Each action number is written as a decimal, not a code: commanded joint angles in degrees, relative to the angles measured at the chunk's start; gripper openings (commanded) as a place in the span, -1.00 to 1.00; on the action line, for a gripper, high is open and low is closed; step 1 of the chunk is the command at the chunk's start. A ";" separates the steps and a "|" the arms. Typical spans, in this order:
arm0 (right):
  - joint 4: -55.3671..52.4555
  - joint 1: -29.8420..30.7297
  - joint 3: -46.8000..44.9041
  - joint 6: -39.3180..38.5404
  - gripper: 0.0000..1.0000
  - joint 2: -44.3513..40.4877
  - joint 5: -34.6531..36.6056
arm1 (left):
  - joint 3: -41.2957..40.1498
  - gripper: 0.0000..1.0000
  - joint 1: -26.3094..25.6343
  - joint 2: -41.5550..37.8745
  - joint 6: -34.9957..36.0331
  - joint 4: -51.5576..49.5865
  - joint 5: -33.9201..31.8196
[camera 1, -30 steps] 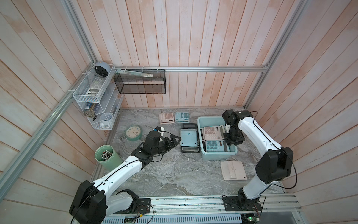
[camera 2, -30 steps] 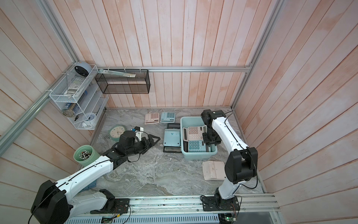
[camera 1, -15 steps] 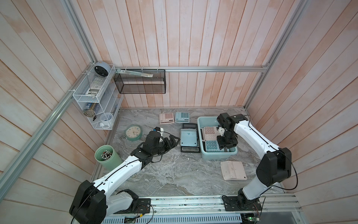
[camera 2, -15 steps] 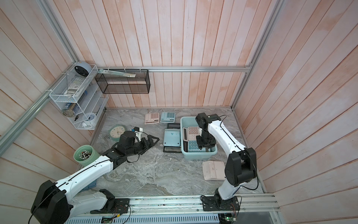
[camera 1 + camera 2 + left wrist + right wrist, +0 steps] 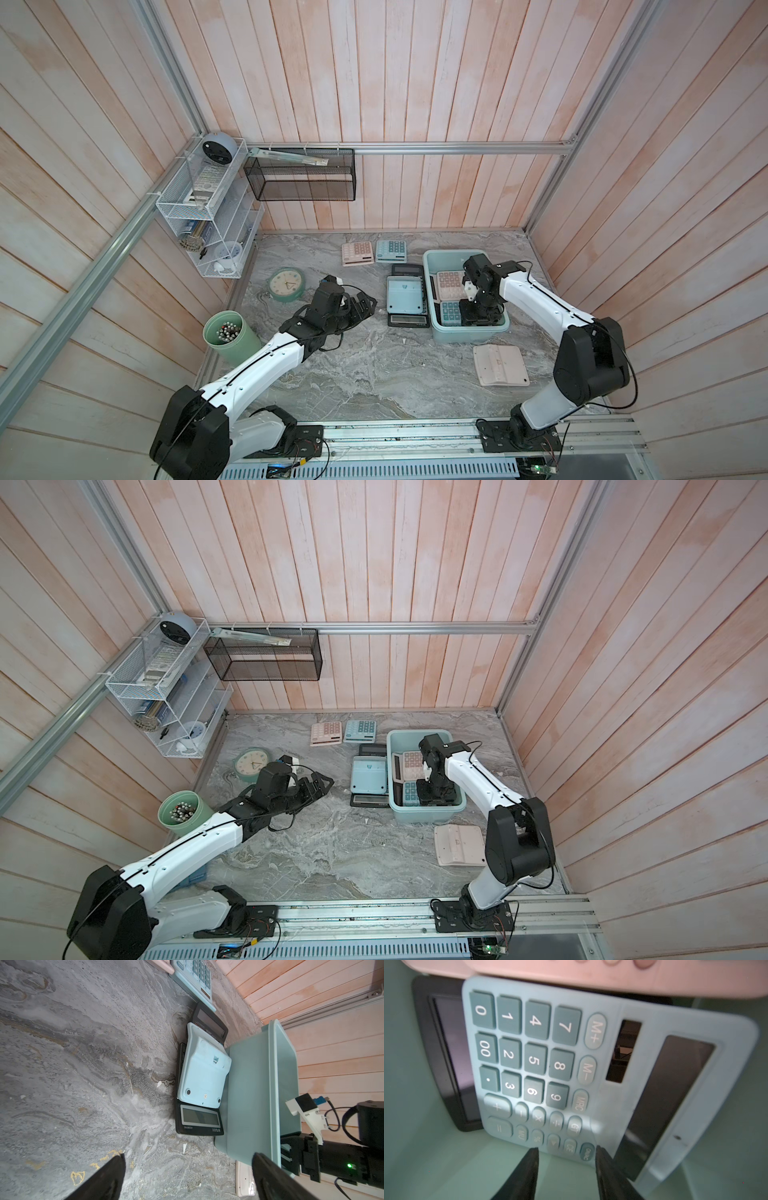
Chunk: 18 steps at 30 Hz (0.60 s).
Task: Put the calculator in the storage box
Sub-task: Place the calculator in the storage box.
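The storage box [image 5: 469, 334] is a pale teal tub at the right of the marble table, seen in both top views [image 5: 428, 815]. Inside it a pink calculator [image 5: 449, 284] overlaps a blue calculator [image 5: 542, 1064], which lies on a black calculator [image 5: 446, 1064]. My right gripper [image 5: 565, 1150] reaches down into the box at the blue calculator's edge. It is open, and the calculator's edge and the tub floor show between its fingers. My left gripper [image 5: 187, 1157] hovers open over bare table, left of a light blue face-down calculator [image 5: 203, 1072].
The face-down calculator rests on two black ones [image 5: 408, 320] against the box's left wall. A pink [image 5: 356, 253] and a blue calculator [image 5: 390, 251] lie at the back, and a pink face-down one [image 5: 500, 365] in front of the box. A clock [image 5: 285, 284] and a pen cup [image 5: 228, 337] stand at the left.
My right gripper has moved from the box's right side in over the calculators, toward the near end. The left arm has moved a little.
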 commanded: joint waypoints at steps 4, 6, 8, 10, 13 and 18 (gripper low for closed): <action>-2.19 0.19 1.99 0.58 0.01 -4.20 -0.77 | 0.08 1.00 2.07 1.74 0.95 -0.47 0.57; -1.66 0.36 2.79 0.56 0.02 -6.87 -2.54 | 0.39 1.00 3.42 1.33 1.19 -1.11 0.66; -0.35 0.35 3.09 0.69 0.08 -10.22 -3.67 | 1.05 1.00 4.10 0.61 1.64 -2.17 0.59; 1.52 0.15 2.68 1.74 0.21 -13.17 -2.59 | 1.67 1.00 4.21 0.15 1.91 -2.69 0.60; 5.58 -0.84 0.10 5.42 0.26 -17.80 0.00 | 1.47 1.00 4.20 0.16 1.44 -1.70 2.10; 13.51 -5.44 -5.46 7.82 0.44 -26.70 -2.88 | 0.99 1.00 3.71 3.06 -0.67 2.34 5.38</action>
